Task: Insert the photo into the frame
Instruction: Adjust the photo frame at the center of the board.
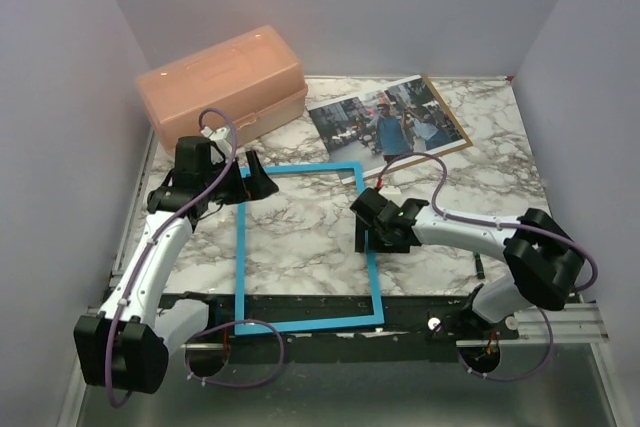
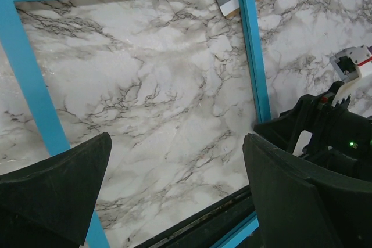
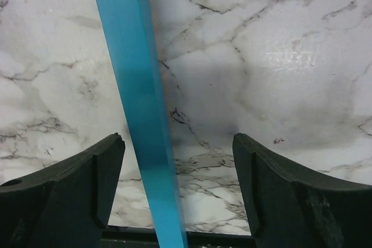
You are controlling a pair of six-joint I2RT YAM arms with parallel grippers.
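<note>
Straddling one rail of the frame (image 3: 139, 114), right fingers (image 3: 70, 196) parted (rail ungripped), left fingers (image 2: 58, 190) wide, empty, photo (image 1: 385, 119) beyond.

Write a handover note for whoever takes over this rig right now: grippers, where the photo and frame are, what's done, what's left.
Left gripper: open, empty, by the frame's far left corner.
Right gripper: open, straddling the frame's right rail without gripping it.
Frame: flat on the table, blue face up, nothing inside it.
Photo: face up on a brown board, far right, beyond the frame.
Done: frame laid out.
Left: pick up the photo and put it into the frame.
</note>
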